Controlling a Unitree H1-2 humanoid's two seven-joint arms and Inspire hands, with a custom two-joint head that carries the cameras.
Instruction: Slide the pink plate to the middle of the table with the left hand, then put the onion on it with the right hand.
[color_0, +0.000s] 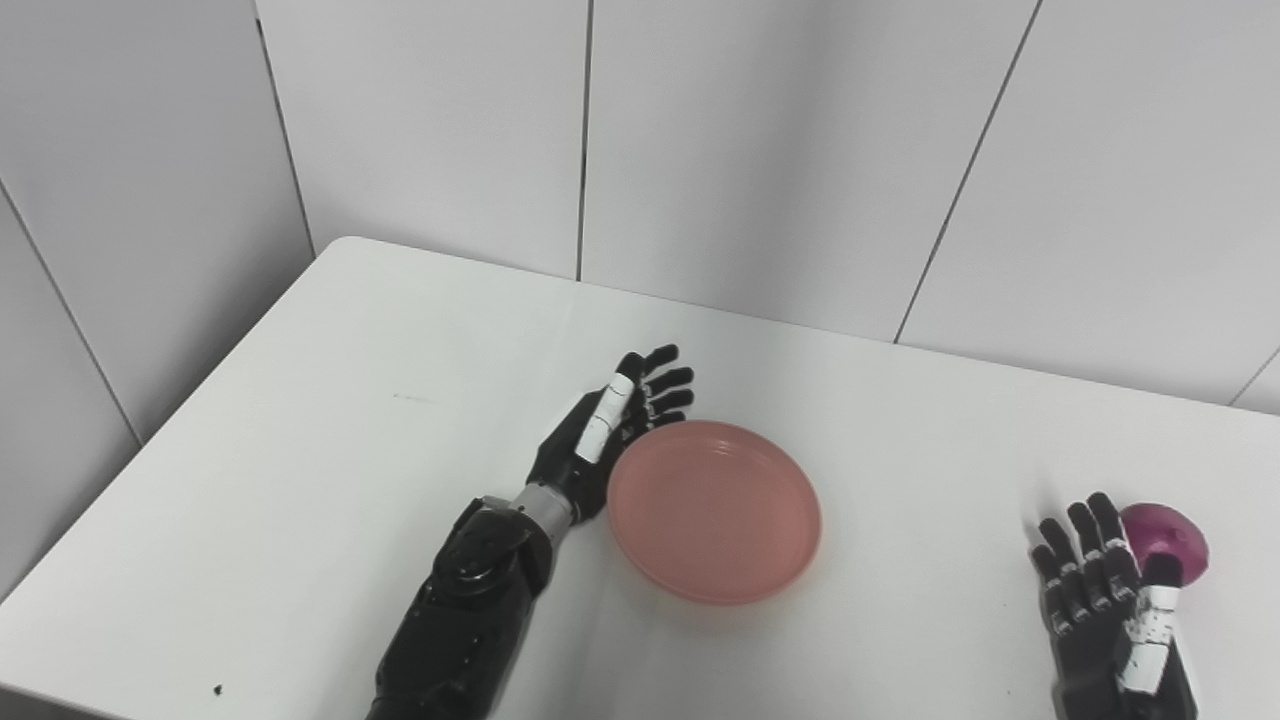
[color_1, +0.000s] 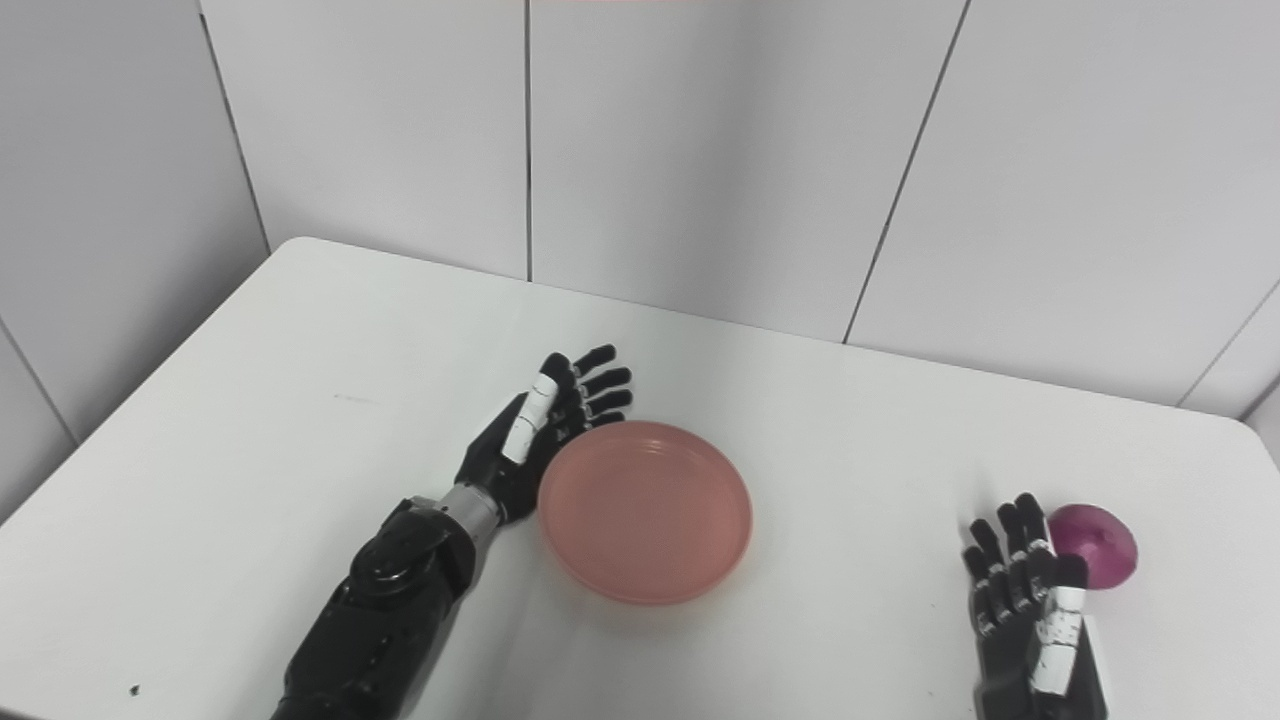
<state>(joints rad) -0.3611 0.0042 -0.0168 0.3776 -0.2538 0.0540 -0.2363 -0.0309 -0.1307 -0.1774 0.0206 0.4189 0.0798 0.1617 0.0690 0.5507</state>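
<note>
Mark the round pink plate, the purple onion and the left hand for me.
round pink plate (color_0: 715, 520): left eye view, bare inner floor.
purple onion (color_1: 1100, 550): right eye view, exposed upper skin.
left hand (color_0: 600, 435): left eye view, back of the hand, beside the plate's rim.

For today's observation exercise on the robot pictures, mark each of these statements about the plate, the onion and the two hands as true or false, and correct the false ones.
1. The onion lies on the pink plate. False: it lies on the table, off to the right of the plate, which holds nothing.
2. The left hand is at the plate's left rim. True.
3. The right hand holds the onion in the air. False: the hand is open beside the onion, which rests on the table.
4. The left hand's fingers are apart and grip nothing. True.
5. The plate is upside down. False: it sits right way up, hollow showing.
</note>
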